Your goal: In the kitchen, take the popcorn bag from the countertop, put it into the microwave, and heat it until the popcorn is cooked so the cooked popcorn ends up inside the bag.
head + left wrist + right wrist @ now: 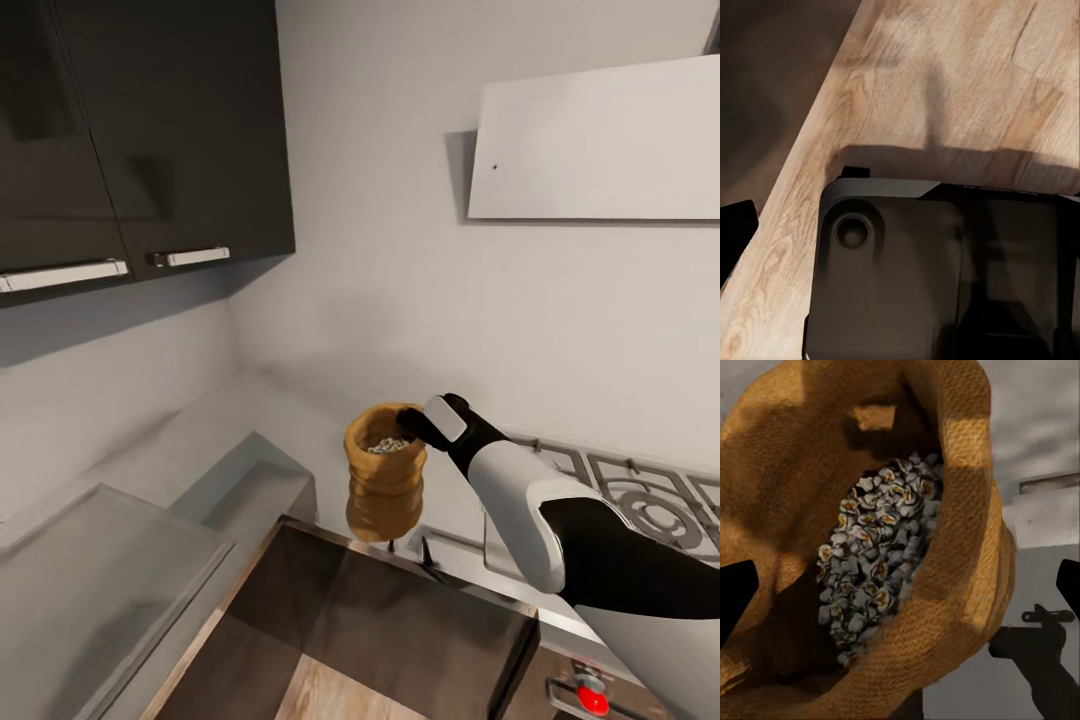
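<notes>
Popcorn bag (385,483), right pincer (418,428) clamped on its rim: keep mouth upright, popcorn (881,562) inside; left pincer's state cannot be told.

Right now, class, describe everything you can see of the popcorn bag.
The bag is a tan, coarse-woven sack with a rolled rim, upright and open at the top. Whitish popcorn fills its mouth. It sits near the countertop corner, left of the hob, mirrored in the glossy surface. The right hand is at its rim.
</notes>
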Motion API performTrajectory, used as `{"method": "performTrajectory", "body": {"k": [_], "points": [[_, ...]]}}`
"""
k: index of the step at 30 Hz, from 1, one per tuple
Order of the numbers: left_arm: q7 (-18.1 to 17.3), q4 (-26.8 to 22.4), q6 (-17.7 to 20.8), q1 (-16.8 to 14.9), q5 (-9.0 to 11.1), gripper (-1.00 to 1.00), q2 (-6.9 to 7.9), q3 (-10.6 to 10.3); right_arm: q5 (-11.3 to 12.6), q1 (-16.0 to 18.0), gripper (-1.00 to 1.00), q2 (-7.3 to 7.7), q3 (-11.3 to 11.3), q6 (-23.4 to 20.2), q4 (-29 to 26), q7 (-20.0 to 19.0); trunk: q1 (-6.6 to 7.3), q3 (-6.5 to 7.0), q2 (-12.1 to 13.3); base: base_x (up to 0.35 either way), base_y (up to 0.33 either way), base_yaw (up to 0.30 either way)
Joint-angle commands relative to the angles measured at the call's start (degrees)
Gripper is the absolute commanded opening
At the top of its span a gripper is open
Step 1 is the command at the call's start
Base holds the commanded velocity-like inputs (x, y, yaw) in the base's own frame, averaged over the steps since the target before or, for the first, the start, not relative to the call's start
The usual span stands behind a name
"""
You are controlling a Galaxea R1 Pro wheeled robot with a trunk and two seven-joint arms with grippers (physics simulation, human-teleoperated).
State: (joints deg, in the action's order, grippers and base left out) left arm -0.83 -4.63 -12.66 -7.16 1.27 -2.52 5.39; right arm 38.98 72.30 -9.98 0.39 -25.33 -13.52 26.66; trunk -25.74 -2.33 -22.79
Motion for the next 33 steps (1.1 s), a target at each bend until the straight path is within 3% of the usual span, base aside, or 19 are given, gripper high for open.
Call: {"method": "performTrajectory", "body": {"k": [1, 12, 23, 33], "points": [[-0.07, 0.05, -0.17, -0.05, 0.12, 1.00, -0.02, 0.34, 0.22, 0.04, 1.00, -0.01, 0.05, -0.25, -0.10, 0.38, -0.05, -0.14, -0.13, 0.106, 0.292, 0.000], [-0.07, 0.06, -0.17, -0.05, 0.29, 1.00, -0.03, 0.37, 0.23, -0.05, 1.00, -0.01, 0.05, -0.25, -0.10, 0.41, -0.05, -0.14, -0.13, 0.024, 0.051, -0.129], [-0.06, 0.04, -0.17, -0.05, 0.40, 1.00, 0.06, 0.41, 0.35, -0.48, 1.00, -0.01, 0.05, 0.42, -0.10, 1.01, -0.05, -0.14, -0.13, 0.000, 0.000, -0.016], [-0.06, 0.06, -0.17, 0.03, 0.40, 1.00, 0.25, 0.41, 0.66, -2.99, 1.00, -0.01, 0.05, 4.49, -0.10, 1.38, -0.05, -0.14, -0.13, 0.000, 0.000, 0.000]]}}
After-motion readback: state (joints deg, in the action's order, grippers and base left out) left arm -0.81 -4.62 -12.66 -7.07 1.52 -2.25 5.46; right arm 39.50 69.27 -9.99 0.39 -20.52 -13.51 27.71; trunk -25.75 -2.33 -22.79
